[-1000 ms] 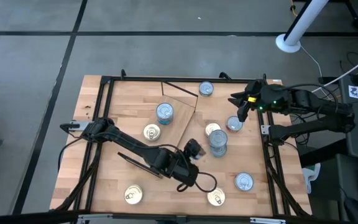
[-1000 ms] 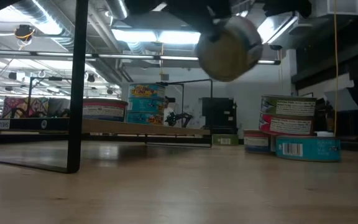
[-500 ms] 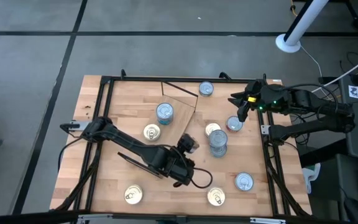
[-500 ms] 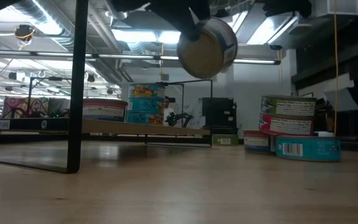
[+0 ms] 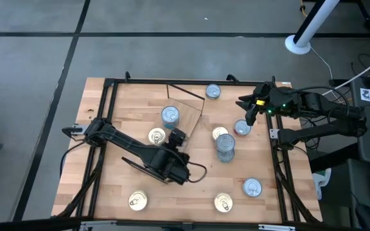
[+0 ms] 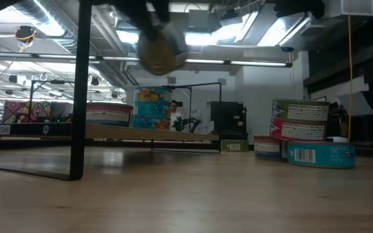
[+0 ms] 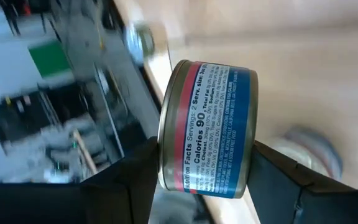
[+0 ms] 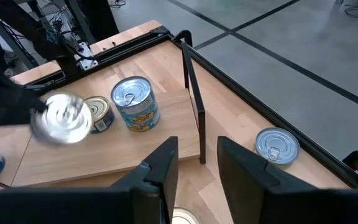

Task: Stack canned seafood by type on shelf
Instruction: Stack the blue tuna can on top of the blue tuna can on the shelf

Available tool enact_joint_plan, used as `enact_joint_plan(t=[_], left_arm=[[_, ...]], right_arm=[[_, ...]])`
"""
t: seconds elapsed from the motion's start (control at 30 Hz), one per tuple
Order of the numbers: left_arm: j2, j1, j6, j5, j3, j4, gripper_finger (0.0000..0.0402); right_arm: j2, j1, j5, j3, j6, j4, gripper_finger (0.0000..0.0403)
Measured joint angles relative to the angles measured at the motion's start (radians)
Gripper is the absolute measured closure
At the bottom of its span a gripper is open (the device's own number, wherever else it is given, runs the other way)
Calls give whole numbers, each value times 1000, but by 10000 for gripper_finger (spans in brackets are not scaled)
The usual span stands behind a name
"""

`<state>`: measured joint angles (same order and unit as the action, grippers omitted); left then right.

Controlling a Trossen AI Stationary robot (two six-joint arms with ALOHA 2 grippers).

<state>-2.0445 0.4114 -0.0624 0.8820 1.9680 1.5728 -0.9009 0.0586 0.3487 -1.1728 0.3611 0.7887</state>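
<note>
Plywood and dark metal bars frame the scene from above, where we see the shelf [image 5: 184, 110] raised as a flat board above the slatted table [image 5: 108, 192]. Over its near edge the left gripper [image 5: 176, 139] carries a blue-and-red labelled tin [image 5: 178, 136], jaws clamped on it. Two tins sit on the shelf: a tall blue stack [image 5: 170, 115] and a gold-lidded tin [image 5: 157, 136] just beside it. At the right edge of the table the right gripper [image 5: 250, 114] hangs above a red-sided tin [image 5: 241, 128], its fingers slightly apart and holding nothing. Near it we see a silver-topped stack [image 5: 225, 146], with more loose tins scattered toward the front.

From table height, we see the held tin [image 6: 160, 50] up in the air, blurred, well above the shelf board [image 6: 151, 134], on which the blue stack [image 6: 153, 108] stands upright. Further stacked tins [image 6: 300, 121] and a flat blue one [image 6: 320, 154] rest on the table to the right.

On the left wrist camera, we see the tin [image 7: 209, 129] gripped across its top and bottom, between two dark fingers [image 7: 132, 180].

On the right wrist camera, we see that arm's fingers [image 8: 160, 171] parted and empty, and beyond them the shelf [image 8: 135, 146] with its blue stack [image 8: 135, 103].
</note>
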Motion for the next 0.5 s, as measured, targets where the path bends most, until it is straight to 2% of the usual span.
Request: enact_joint_plan(t=[0.3, 0.5], left_arm=[[28, -18, 134, -14, -49, -1, 199], [34, -23, 123, -17, -49, -3, 199]], right_arm=[[0, 0, -1, 0, 0, 8, 290], [0, 1, -1, 0, 0, 34, 290]])
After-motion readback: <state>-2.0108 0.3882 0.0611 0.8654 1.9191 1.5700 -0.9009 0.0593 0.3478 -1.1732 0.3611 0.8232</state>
